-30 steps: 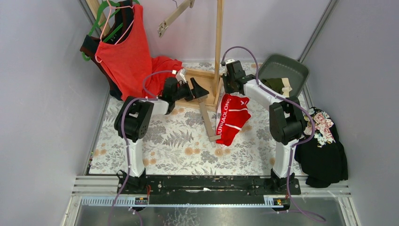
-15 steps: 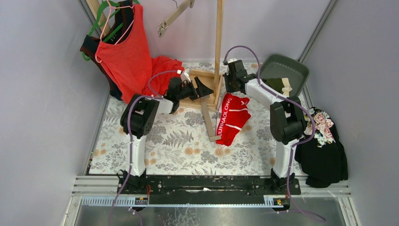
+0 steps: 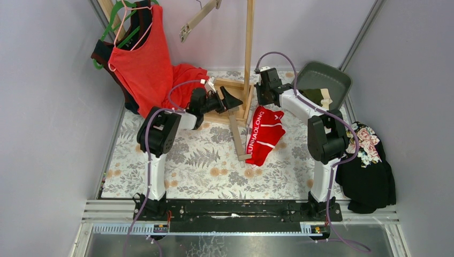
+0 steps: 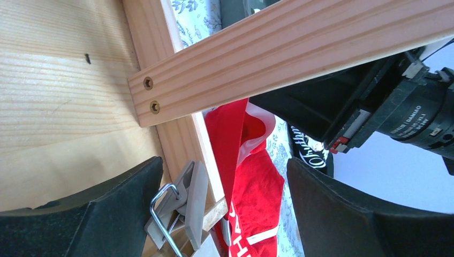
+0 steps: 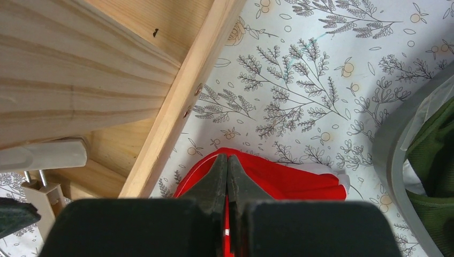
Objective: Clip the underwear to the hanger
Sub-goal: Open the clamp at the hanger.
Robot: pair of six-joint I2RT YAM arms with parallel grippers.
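Note:
The bright red underwear, lettered JUNHAOLONG, lies on the flowered mat with its far edge lifted. My right gripper is shut on that edge; in the right wrist view red cloth shows between its closed fingers. The wooden hanger lies on the mat just left of the red briefs. My left gripper stands open at the hanger's far end. In the left wrist view a grey clip sits by the left finger and the red underwear lies between the fingers, further off. The olive green underwear lies in the grey bin.
A wooden stand, its post rising from a base, is right by both grippers. A red tank top hangs at the back left. A black floral cloth lies at the right. Another hanger hangs at the top.
My left gripper has moved only slightly right, and is still at the hanger's far end. The right gripper has stayed shut on the red underwear.

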